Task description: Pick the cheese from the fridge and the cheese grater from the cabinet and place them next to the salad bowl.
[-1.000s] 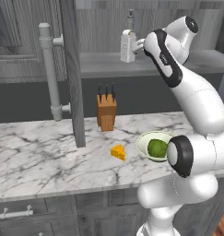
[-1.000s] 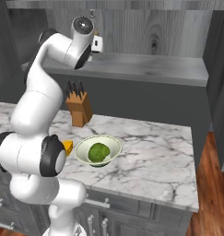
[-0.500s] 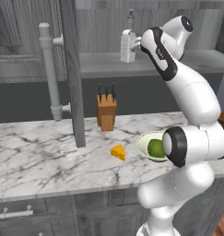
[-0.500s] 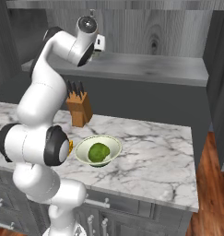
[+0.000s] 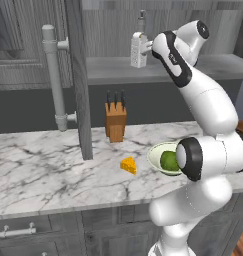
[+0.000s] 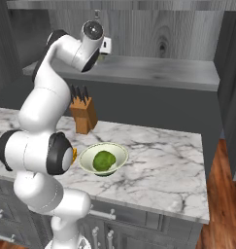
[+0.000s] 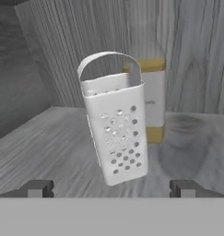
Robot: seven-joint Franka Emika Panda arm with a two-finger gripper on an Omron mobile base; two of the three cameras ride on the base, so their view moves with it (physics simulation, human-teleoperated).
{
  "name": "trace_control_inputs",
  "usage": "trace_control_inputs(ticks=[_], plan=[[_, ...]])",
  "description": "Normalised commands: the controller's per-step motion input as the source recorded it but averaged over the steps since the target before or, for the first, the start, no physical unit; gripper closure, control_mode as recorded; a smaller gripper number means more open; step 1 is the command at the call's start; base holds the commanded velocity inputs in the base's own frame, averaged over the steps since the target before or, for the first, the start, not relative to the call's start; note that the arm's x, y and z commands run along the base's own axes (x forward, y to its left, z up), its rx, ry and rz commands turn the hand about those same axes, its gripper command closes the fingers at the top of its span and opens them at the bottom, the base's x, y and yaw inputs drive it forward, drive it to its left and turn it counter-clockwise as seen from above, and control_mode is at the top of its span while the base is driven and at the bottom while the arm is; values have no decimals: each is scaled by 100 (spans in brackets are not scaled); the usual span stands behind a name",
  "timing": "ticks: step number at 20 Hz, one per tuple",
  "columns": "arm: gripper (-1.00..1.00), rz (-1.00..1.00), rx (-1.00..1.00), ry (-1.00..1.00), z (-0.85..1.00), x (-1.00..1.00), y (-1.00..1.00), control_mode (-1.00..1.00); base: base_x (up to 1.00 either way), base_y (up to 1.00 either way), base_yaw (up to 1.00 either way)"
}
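While cheese grater (image 7: 115,131) stands in cabinet (image 5: 83,75); salad bowl (image 6: 120,152) holds green ball (image 6: 103,160)

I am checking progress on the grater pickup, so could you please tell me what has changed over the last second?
The arm has swung its upper links further toward the cabinet shelf, bringing the open gripper closer to the grater; nothing has been gripped. The grater, the bottle behind it, the cheese, the bowl and the knife block have stayed put.
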Motion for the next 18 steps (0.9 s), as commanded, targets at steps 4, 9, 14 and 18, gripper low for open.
trace_control_inputs(ticks=[4, 9, 14, 18], plan=[[-100, 0, 0, -4, -12, 5, 8, -100, 0, 0, 0], [-100, 0, 0, 0, -3, 14, 5, -100, 0, 0, 0], [-100, 0, 0, 2, 0, 22, 0, -100, 0, 0, 0], [-100, 0, 0, 6, 0, 24, 0, -100, 0, 0, 0]])
